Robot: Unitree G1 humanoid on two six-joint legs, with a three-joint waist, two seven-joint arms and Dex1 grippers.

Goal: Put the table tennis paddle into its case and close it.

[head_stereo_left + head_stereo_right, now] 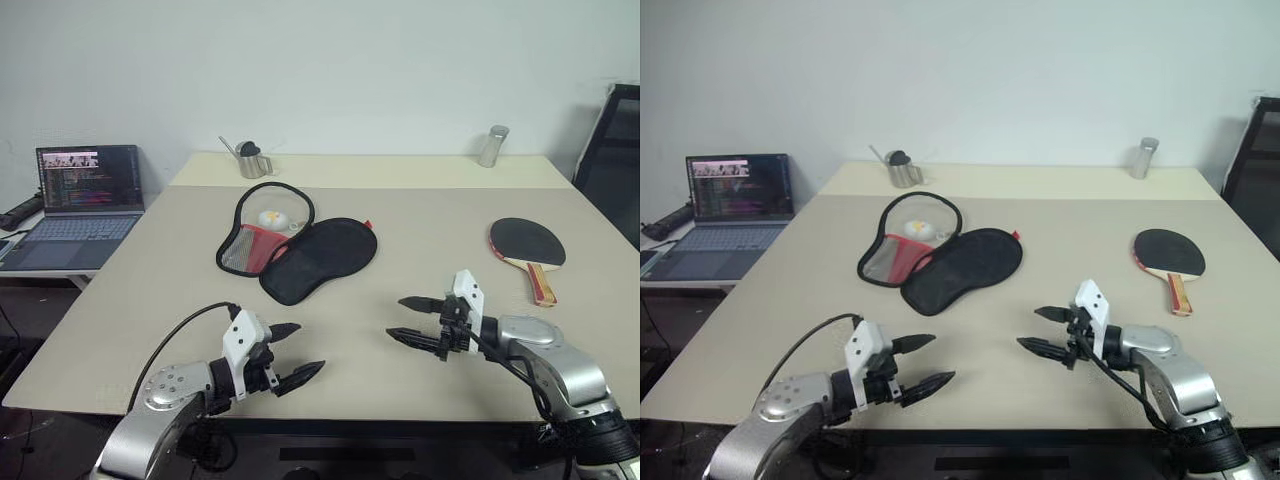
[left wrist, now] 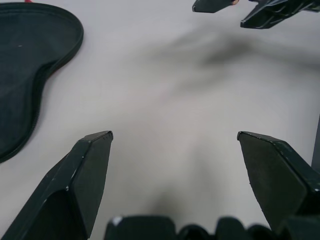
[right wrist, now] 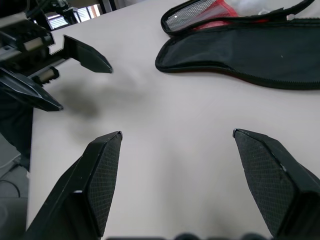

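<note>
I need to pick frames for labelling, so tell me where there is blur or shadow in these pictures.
Left wrist view: soft dark shadows smear the table below the right tool. Right wrist view: a blurred shadow lies under the left tool. Head views: even light, the paddle and case crisp.

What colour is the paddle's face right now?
Black, with a red edge; the paddle shows best in the left eye view.

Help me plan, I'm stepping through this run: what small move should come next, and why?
Probably reach the left gripper toward the case: it lies on that side, already unzipped, the table tennis paddle is still outside it, and both grippers are open and empty.
</note>
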